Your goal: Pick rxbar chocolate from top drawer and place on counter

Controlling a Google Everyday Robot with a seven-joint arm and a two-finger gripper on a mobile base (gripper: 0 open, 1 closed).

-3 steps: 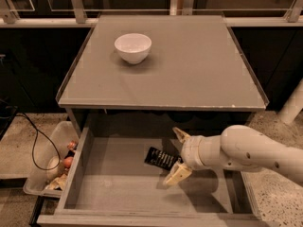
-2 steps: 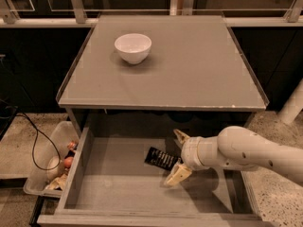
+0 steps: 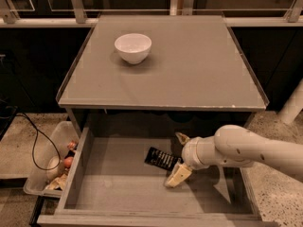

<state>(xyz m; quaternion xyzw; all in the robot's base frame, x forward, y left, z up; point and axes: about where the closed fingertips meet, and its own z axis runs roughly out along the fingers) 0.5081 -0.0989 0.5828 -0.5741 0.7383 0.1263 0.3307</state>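
Observation:
The rxbar chocolate [image 3: 162,158], a small flat black bar with white print, lies on the bottom of the open top drawer [image 3: 118,190], right of its middle. My gripper [image 3: 179,157] reaches in from the right on a white arm and is open. One tan finger [image 3: 182,137] is behind the bar's right end and the other [image 3: 177,176] in front of it, so the bar's end lies between them. The grey counter [image 3: 189,65] above the drawer holds only a white bowl.
A white bowl [image 3: 133,47] stands on the counter's back left. A clear plastic bin [image 3: 53,167] of small items sits on the speckled floor left of the drawer, with a black cable [image 3: 33,141] beside it. A white post [image 3: 293,103] stands at the right.
The arm has moved down a little. The bar has not moved.

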